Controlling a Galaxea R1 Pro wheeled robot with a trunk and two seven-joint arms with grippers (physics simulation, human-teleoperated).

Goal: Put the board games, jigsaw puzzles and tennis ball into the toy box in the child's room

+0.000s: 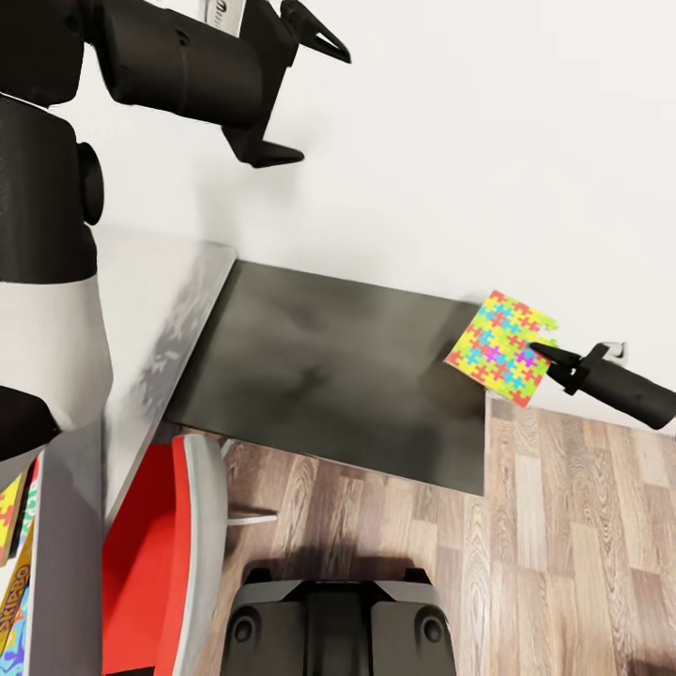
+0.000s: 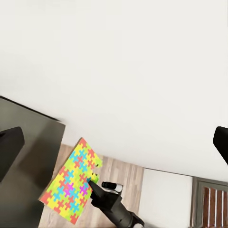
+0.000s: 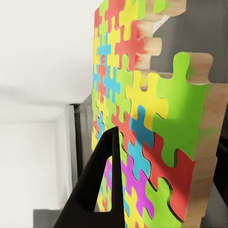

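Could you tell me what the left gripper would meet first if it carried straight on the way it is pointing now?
Most likely the white wall: the left gripper is open and empty, and its wrist view faces plain wall ahead. The jigsaw puzzle lies off that line.

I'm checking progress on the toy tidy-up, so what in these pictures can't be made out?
- Toy box's contents: head view, cut off by the picture's edge and the left arm.
- Second finger of the right end effector: right wrist view, behind the puzzle.
- Left end effector: left wrist view, fingertips cut off at the edges.
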